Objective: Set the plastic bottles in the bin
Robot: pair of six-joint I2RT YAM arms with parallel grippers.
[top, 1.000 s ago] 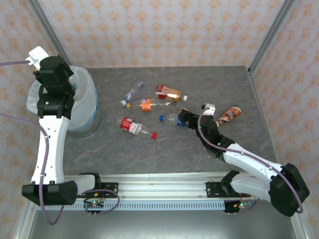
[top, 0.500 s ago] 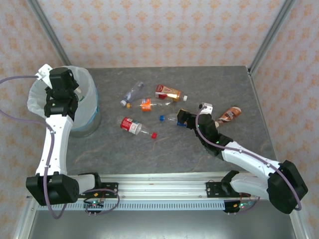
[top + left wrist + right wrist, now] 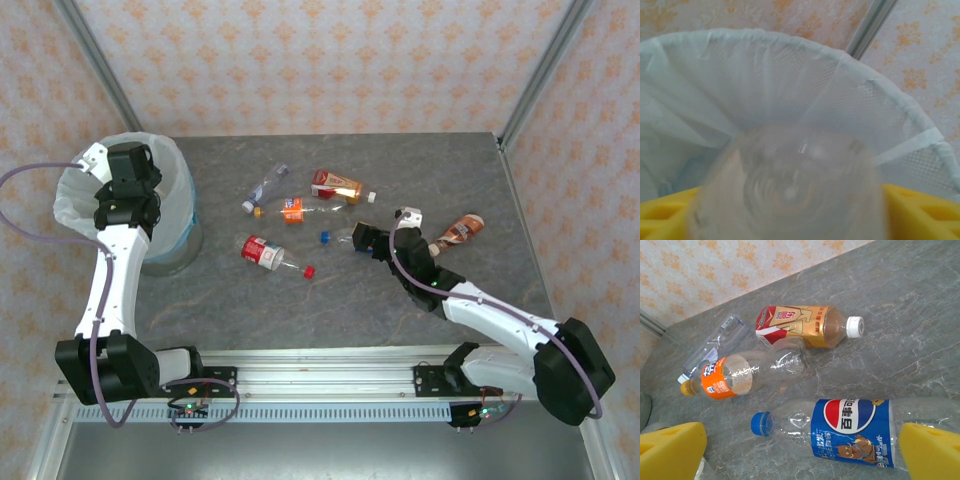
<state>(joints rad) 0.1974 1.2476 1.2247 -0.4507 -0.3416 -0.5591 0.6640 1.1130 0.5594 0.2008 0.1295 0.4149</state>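
Clear bottle (image 3: 790, 180) shows blurred between the pads of the left hand (image 3: 790, 222), over the bin (image 3: 855, 67); you cannot tell whether it is gripped or freed. Dropped near the rim, it may bounce out. The right hand (image 3: 800, 460) stands open astride the Pepsi bottle (image 3: 850, 432); the orange bottle (image 3: 740, 377) lies near, so descend straight.
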